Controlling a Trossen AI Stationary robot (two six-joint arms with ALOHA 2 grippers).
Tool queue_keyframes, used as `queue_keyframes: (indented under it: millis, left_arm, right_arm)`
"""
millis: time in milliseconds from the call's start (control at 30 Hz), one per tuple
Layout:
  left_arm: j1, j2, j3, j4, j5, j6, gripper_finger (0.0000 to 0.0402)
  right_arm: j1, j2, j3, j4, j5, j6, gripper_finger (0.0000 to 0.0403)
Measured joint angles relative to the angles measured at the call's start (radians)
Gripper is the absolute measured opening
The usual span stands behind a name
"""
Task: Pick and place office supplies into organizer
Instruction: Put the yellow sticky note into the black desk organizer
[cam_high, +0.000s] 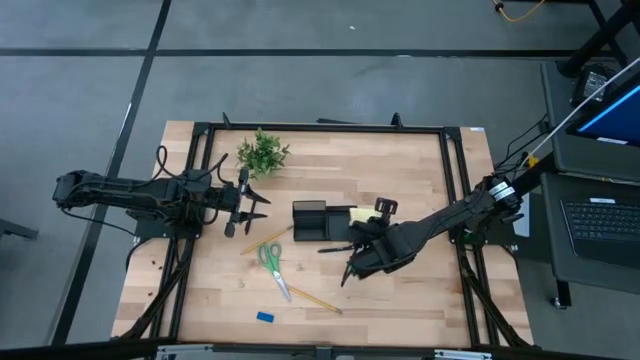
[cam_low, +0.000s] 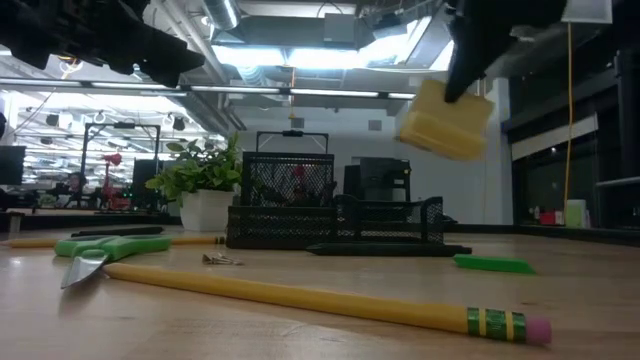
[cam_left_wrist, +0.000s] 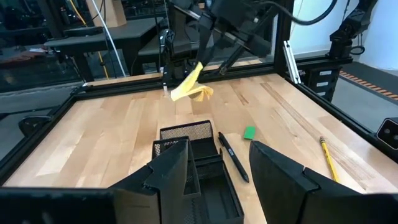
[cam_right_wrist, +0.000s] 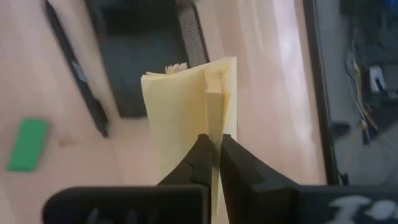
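- Left gripper (cam_high: 256, 205): jaws partly open, empty, beside the plant (cam_high: 262, 153).
- Organizer (cam_high: 320, 222): mid-tabletop.
- Right gripper (cam_right_wrist: 213, 163): jaws clamped on sticky-note pad (cam_right_wrist: 186, 118), raised just beside the organizer.

A: Where do the arms sit?
B: The left gripper (cam_high: 250, 203) hangs between the plant (cam_high: 262, 153) and the scissors (cam_high: 271, 264). The right gripper (cam_high: 352, 246) is just right of the black organizer (cam_high: 312, 220).

A: And the yellow?
B: A sticky-note pad (cam_high: 358, 215) peeks out beside the organizer's right end. A pencil (cam_high: 315, 299) lies by the scissors, a blue block (cam_high: 265, 317) near the front edge.
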Motion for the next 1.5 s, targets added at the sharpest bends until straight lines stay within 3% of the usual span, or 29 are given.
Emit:
queue_keyframes:
  millis: [233, 867, 1500]
  left_arm:
    - [0.0, 0.0, 0.0, 0.0, 0.0, 0.0, 0.0165]
    - [0.0, 0.0, 0.001, -0.015, 0.0, 0.0, 0.0167]
    - [0.0, 0.0, 0.001, -0.015, 0.0, 0.0, 0.0168]
  right_arm:
    - [-0.044, 0.013, 0.001, 0.165, 0.001, -0.152, 0.0017]
    - [-0.093, 0.148, 0.0, 0.213, -0.03, -0.203, 0.0017]
    - [-0.093, 0.17, -0.04, 0.288, -0.035, -0.187, 0.0017]
